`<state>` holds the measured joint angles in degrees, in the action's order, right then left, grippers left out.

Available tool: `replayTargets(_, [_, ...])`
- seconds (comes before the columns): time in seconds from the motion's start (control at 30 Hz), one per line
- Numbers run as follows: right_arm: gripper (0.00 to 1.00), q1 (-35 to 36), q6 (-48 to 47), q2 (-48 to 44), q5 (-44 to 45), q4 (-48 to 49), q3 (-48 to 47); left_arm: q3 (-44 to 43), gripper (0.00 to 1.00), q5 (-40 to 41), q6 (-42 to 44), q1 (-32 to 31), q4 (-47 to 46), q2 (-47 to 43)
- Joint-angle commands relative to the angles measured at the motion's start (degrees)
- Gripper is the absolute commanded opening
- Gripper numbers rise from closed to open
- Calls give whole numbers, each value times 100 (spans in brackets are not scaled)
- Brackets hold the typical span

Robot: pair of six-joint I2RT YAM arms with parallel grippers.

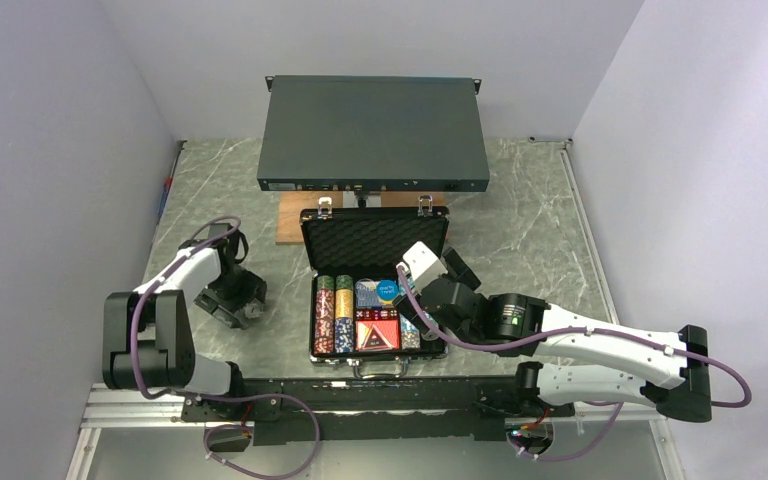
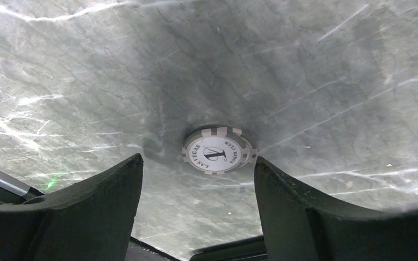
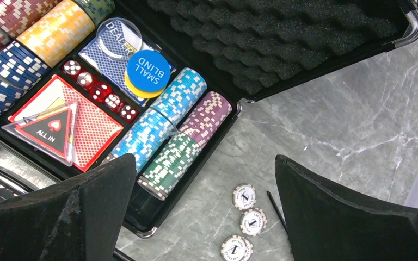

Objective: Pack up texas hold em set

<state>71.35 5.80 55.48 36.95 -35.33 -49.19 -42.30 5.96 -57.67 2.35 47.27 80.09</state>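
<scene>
The texas hold em set point(image 1: 373, 300) is a small black case lying open mid-table, its foam lid point(image 3: 283, 38) tipped back. Inside are rows of coloured chips point(image 3: 166, 128), card decks, red dice point(image 3: 100, 89), a blue "small blind" disc point(image 3: 148, 73) and a clear "all in" triangle. My left gripper point(image 1: 243, 308) hangs over the bare table left of the case. It is open, and two overlapping white-grey chips point(image 2: 217, 150) lie just beyond its fingertips point(image 2: 197, 159). My right gripper point(image 3: 205, 159) is open above the case's right edge. Three loose white chips point(image 3: 253, 221) lie on the table under it.
A large dark grey flat box point(image 1: 373, 133) stands at the back on a wooden board point(image 1: 290, 222). A screwdriver point(image 1: 165, 195) lies along the left wall. A thin black stick point(image 3: 276, 209) lies beside the three loose chips. Walls close in on three sides.
</scene>
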Motion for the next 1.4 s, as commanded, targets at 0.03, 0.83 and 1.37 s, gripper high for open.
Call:
replayTargets(0.03, [100,13,87,79,-18,182,-36,-249,77,173,40,-129,21,234])
replayTargets(0.83, [100,19,251,180,-277,296,-1,94,39,456,-92,-189,-385,308])
replayTargets(1.37, [100,19,691,220,-842,902,66,161,17,231,145,-479,-292,-544])
